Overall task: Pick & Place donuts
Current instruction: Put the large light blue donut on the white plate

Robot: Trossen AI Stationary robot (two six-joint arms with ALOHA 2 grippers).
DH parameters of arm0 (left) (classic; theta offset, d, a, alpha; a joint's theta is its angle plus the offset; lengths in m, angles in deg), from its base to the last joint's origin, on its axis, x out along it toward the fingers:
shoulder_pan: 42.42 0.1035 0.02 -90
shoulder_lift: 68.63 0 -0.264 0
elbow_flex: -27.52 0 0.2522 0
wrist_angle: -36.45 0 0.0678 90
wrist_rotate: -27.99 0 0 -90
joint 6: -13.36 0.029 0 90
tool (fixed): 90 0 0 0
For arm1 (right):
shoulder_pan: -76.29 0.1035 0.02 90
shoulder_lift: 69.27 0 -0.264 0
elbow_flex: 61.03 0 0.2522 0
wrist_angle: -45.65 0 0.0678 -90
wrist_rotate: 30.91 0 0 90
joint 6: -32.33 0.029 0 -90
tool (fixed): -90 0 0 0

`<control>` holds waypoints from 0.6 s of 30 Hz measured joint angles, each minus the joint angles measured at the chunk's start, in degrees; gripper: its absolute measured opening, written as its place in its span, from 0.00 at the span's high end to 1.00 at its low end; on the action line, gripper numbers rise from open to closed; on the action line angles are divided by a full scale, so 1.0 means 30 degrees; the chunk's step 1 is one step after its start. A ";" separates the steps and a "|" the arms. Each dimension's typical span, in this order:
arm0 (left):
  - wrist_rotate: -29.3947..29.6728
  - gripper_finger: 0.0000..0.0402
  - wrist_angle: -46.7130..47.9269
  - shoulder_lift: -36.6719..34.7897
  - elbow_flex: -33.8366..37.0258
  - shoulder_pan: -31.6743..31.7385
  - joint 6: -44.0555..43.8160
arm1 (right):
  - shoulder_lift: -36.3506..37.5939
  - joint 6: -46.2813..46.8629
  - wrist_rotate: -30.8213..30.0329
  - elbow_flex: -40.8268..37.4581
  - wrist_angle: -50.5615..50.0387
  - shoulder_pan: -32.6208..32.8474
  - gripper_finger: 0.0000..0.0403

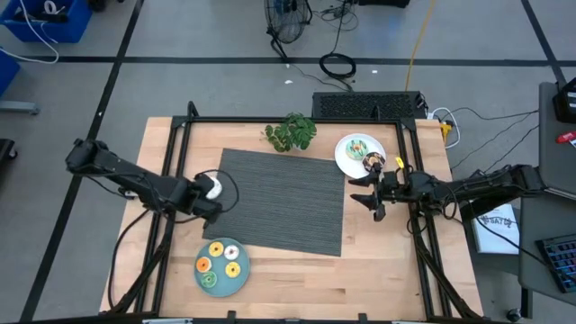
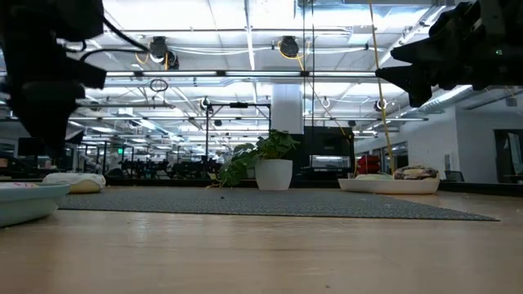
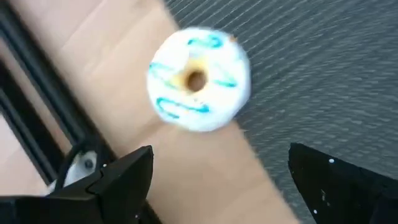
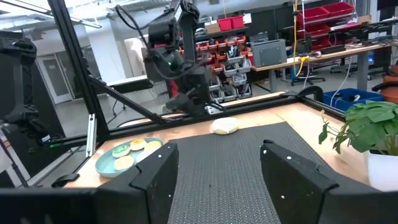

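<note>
A white donut with teal stripes [image 3: 199, 78] lies flat on the bare wood at the left edge of the dark mat [image 1: 279, 200]. It shows also in the high view [image 1: 213, 187] and the low view [image 2: 73, 181]. My left gripper [image 3: 217, 180] [image 1: 203, 194] is open just short of it, and the donut lies ahead of the fingertips, not between them. Several donuts [image 1: 222, 263] lie on the teal plate [image 1: 241, 283]. Two more [image 1: 364, 153] lie on the white plate [image 1: 342, 155]. My right gripper [image 1: 363, 190] [image 4: 217, 168] hovers open over the mat's right edge, raised above the table [image 2: 458, 49].
A potted plant [image 1: 290, 132] stands at the mat's far edge, between the two plates. Black frame rails [image 1: 171, 153] run along the table's left and right sides. Bare wood [image 1: 342, 288] lies along the near edge, right of the teal plate.
</note>
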 joint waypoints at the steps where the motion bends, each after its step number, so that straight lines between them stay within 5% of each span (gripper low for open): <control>1: -0.0130 0.09 -0.0350 -0.0007 0.0347 0.0261 -0.0049 | 0.0000 -0.0006 0.0006 0.0000 -0.0007 0.0000 0.48; 8: -0.0785 0.09 -0.3580 0.0007 0.2740 0.1963 0.2412 | 0.0000 0.0000 0.0007 0.0000 -0.0007 0.0000 0.48; 18: -0.0516 0.09 -0.4896 0.0007 0.4188 0.4305 0.0971 | 0.0000 0.0000 0.0015 0.0000 -0.0009 0.0000 0.48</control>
